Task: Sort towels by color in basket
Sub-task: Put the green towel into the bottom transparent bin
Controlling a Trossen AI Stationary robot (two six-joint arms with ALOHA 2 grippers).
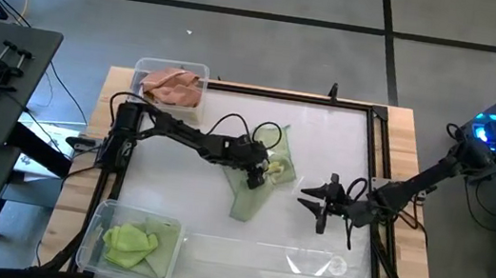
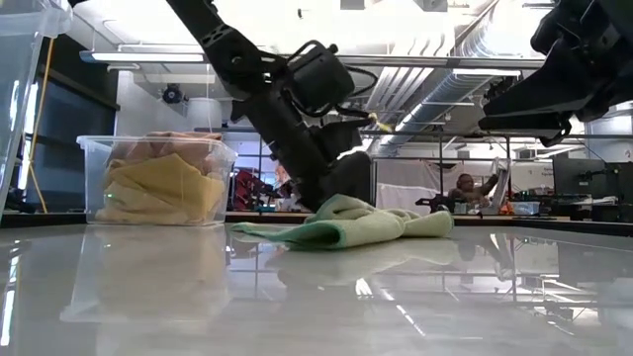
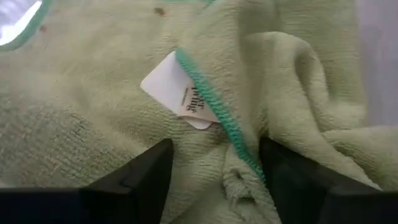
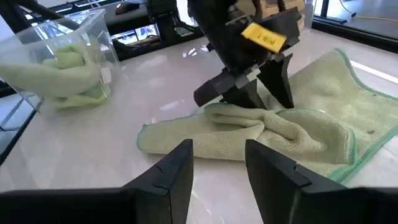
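Bin (image 1: pixel 147 66) at the far left corner holds salmon-peach towels (image 1: pixel 172 85), with mustard cloth (image 2: pixel 163 188) showing through its wall in the low view. Near-left bin (image 1: pixel 101 216) holds lime green towels (image 1: pixel 131 244). Pale green towel (image 1: pixel 262 175), terry, teal-stitched edge, lies crumpled mid-table. Its white tag (image 3: pixel 180 93) has small print, unreadable. Left gripper (image 1: pixel 261 168) is pressed down on the towel, jaws apart, a bunched fold with the teal hem and the tag between the fingers (image 3: pixel 134 177); not yet clenched. Yellow label (image 4: pixel 263 35) on that gripper, text unreadable. Right gripper (image 1: pixel 323 204) hovers beside the towel, jaws released, nothing between; towel lies ahead of them.
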